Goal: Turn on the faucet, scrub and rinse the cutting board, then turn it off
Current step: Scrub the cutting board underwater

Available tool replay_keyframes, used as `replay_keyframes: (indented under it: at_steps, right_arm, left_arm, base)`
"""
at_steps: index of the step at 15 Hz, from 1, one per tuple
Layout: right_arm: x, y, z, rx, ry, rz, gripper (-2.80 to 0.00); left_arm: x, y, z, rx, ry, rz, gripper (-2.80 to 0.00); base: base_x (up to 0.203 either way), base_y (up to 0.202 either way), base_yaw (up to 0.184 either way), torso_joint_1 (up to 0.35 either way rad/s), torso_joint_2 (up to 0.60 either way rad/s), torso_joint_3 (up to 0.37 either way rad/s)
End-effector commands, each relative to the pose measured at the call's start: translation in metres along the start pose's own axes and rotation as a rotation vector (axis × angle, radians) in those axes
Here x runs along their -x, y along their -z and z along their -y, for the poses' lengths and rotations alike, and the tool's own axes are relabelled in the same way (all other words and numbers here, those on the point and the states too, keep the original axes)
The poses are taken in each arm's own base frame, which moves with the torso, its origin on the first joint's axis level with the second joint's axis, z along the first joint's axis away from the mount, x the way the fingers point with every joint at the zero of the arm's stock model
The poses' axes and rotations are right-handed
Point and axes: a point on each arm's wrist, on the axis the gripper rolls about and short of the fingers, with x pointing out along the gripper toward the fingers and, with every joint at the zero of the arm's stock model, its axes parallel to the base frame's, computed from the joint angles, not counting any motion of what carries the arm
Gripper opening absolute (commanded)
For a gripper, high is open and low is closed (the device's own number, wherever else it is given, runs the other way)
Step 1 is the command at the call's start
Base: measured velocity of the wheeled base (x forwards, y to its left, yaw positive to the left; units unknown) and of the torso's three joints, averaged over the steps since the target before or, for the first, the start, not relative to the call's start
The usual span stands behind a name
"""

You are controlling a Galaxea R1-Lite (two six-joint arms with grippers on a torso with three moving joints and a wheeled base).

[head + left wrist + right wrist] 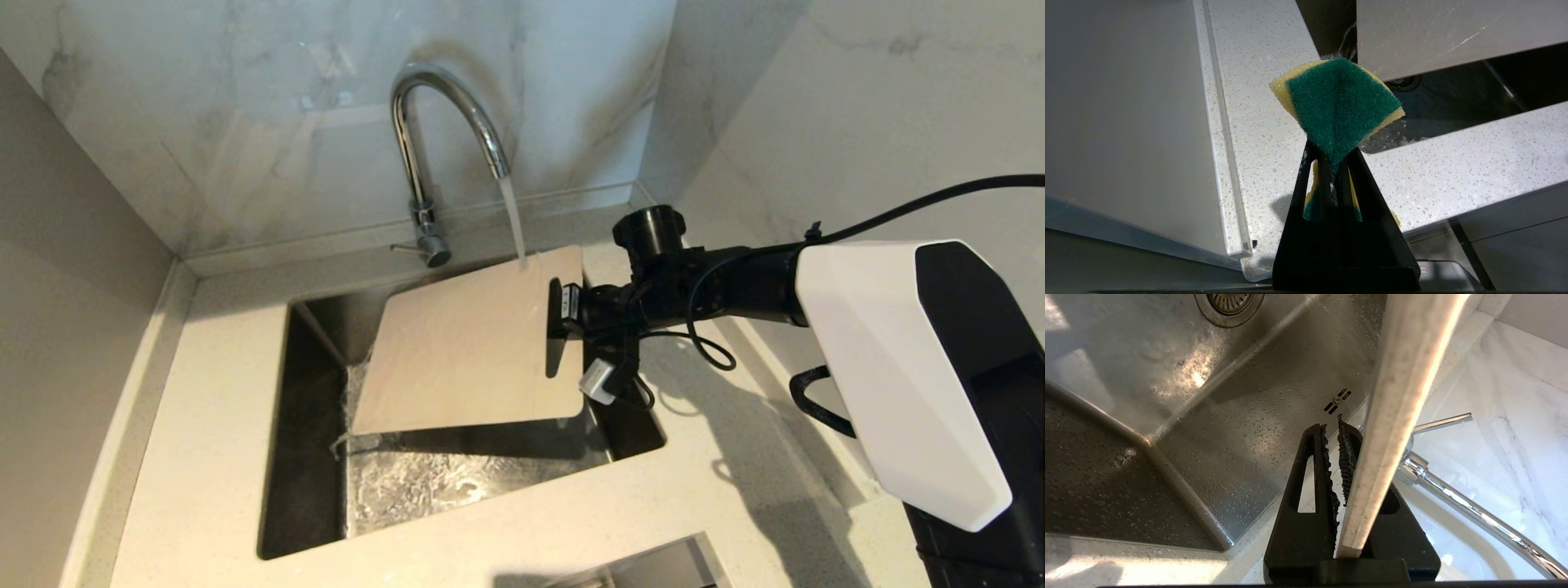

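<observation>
Water [513, 220] runs from the chrome faucet [445, 90] onto the far right corner of the beige cutting board [465, 351]. The board hangs tilted over the sink [310, 457], with its left end lower. My right gripper [559, 327] is shut on the board's right short end. In the right wrist view the board's edge [1400, 396] runs out from between the right gripper's [1331, 428] toothed pads, with the faucet's thin lever [1443, 421] behind it. My left gripper [1333, 157] is outside the head view, over the counter beside the sink. It is shut on a green and yellow sponge [1337, 102].
The speckled white counter [212, 392] surrounds the wet steel sink, whose drain [1229, 302] shows below the board. Marble walls close in behind and on the right. The faucet lever [408, 247] points left at the tap's base. A grey box-like thing's corner [653, 567] shows at the front.
</observation>
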Motion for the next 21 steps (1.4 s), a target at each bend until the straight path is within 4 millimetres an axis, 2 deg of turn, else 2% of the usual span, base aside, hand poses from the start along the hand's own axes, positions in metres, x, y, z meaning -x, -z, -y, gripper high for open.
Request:
replay_keyframes:
  at_steps: [1, 7, 11, 21]
  right_arm:
    - [-0.002, -0.001, -0.002, 0.011, 0.000, 0.007, -2.80]
    - [-0.002, -0.004, -0.002, 0.009, -0.003, 0.018, -2.80]
    - [0.007, -0.012, 0.002, -0.005, -0.020, 0.052, -2.80]
    - [0.071, -0.045, 0.032, 0.013, -0.033, 0.087, -2.80]
  left_arm:
    - [0.000, 0.000, 0.000, 0.000, -0.001, -0.002, -2.80]
    - [0.000, 0.000, 0.000, 0.000, -0.001, -0.002, -2.80]
    - [0.000, 0.000, 0.000, 0.000, -0.001, -0.001, -2.80]
    - [0.000, 0.000, 0.000, 0.000, -0.001, -0.002, -2.80]
  base:
    - [0.000, 0.000, 0.000, 0.000, 0.00, 0.000]
    - [0.000, 0.000, 0.000, 0.000, 0.00, 0.000]
    - [0.000, 0.000, 0.000, 0.000, 0.00, 0.000]
    - [0.000, 0.000, 0.000, 0.000, 0.00, 0.000]
